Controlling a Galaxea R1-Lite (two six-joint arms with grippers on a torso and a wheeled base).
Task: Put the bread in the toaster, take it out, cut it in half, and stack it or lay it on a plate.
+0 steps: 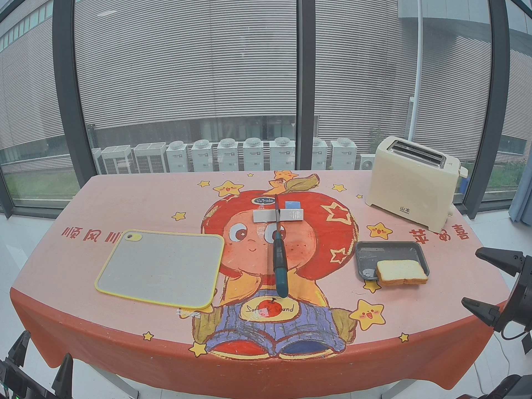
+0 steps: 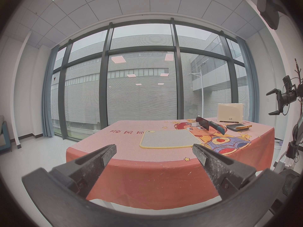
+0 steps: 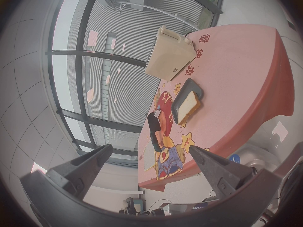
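Bread (image 1: 402, 271) on tray (image 1: 382, 250), knife (image 1: 280, 261) apparently propped

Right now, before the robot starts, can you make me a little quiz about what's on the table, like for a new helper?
1. True or false: the bread is inside the toaster.
2. Between the cutting board and the tray lies a: A) knife B) spoon C) cup.
3. Fill in: the left claw and right claw are both ____.

Key: 1 false, it lies on the tray. 2 A. 3 open.
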